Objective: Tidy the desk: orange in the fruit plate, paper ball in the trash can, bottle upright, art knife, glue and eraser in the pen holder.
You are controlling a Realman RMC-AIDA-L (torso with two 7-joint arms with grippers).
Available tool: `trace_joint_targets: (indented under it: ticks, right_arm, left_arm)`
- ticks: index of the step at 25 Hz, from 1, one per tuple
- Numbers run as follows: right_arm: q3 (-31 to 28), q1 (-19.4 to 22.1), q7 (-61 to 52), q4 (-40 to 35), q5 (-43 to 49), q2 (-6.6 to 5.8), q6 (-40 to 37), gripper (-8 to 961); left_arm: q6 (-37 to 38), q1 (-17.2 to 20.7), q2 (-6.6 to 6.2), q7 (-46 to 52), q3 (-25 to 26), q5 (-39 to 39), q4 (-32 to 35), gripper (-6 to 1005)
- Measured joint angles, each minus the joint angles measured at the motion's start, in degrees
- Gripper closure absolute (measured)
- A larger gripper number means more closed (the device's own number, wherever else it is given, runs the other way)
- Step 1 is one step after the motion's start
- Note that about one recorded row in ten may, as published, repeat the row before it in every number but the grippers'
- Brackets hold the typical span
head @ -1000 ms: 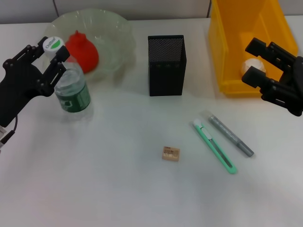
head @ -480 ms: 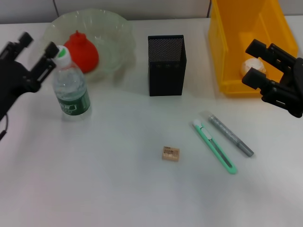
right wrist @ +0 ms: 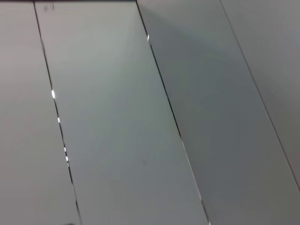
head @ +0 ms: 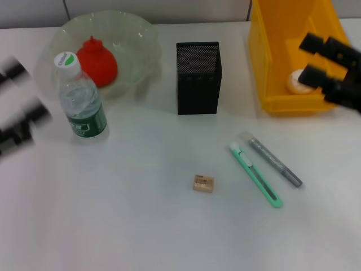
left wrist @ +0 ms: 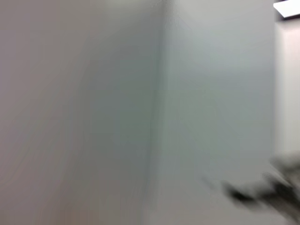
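Note:
The bottle (head: 82,99) stands upright on the desk, just in front of the fruit plate (head: 141,34), which holds the orange (head: 97,61). My left gripper (head: 22,93) is at the left edge, blurred, open and apart from the bottle. Over the right side of the yellow trash can (head: 271,56) hovers my right gripper (head: 313,58), open and holding nothing. The paper ball (head: 296,81) lies inside the can. The art knife (head: 255,175), the glue (head: 275,162) and the eraser (head: 203,183) lie on the desk in front of the pen holder (head: 198,79).
The white desk surface (head: 130,226) stretches toward the front. Both wrist views show only plain grey panels, with no task object in them.
My left gripper has let go of the bottle and pulled away to the left and toward the front. The bottle stays upright. My right gripper has shifted slightly back and right.

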State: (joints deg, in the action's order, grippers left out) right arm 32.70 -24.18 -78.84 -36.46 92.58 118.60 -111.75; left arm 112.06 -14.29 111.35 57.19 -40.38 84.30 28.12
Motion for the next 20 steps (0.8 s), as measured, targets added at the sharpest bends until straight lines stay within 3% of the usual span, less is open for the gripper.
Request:
trace_joint_targets:
  ticks: [1, 2, 4, 6, 9, 11, 12, 14, 16, 20]
  right_arm:
    - [0.6, -0.1, -8.8, -8.0, 0.5, -0.08, 0.5, 131]
    - [0.6, -0.1, -8.8, -8.0, 0.5, -0.08, 0.5, 134]
    - [2.1, -0.4, -19.7, -19.1, 2.5, -0.10, 1.1, 138]
    - [6.6, -2.3, -37.6, -37.3, 10.4, -0.39, 0.9, 143]
    - [10.3, -4.9, -48.4, -47.5, 18.4, -0.99, -1.2, 150]
    - [16.4, -10.6, -61.4, -55.9, 31.8, -1.74, -6.1, 155]
    - [16.4, -10.6, -61.4, -55.9, 31.8, -1.74, -6.1, 157]
    - [21.5, -14.7, -66.8, -56.9, 40.9, -1.76, -7.5, 162]
    - [29.6, -18.4, -70.0, -54.3, 52.8, -0.51, -5.5, 167]
    - [34.1, -20.8, -71.7, -49.1, 58.7, 0.74, -0.9, 176]
  left_arm:
    - [0.2, -0.3, -0.73, 0.8, -1.3, 2.0, 0.4, 215]
    - [0.1, -0.9, -1.21, 1.5, -2.8, 5.5, 0.8, 215]
    - [-0.2, -1.3, -1.40, 1.9, -3.3, 7.8, 1.0, 215]
    - [-1.7, -3.6, -0.68, 2.5, -3.6, 15.9, 1.3, 215]
    - [-4.5, -6.7, 0.30, 4.9, -3.3, 23.9, 1.4, 215]
    - [-5.7, -8.3, 0.91, 5.9, -3.4, 26.6, 1.3, 215]
    - [-5.7, -8.3, 0.91, 5.9, -3.4, 26.6, 1.3, 215]
    - [-6.6, -8.9, 1.31, 6.2, -3.4, 27.4, 1.3, 215]
    - [-7.5, -9.3, 1.69, 6.5, -3.5, 27.5, 1.3, 215]
    - [-8.8, -9.9, 1.95, 6.8, -3.7, 27.6, 0.9, 215]
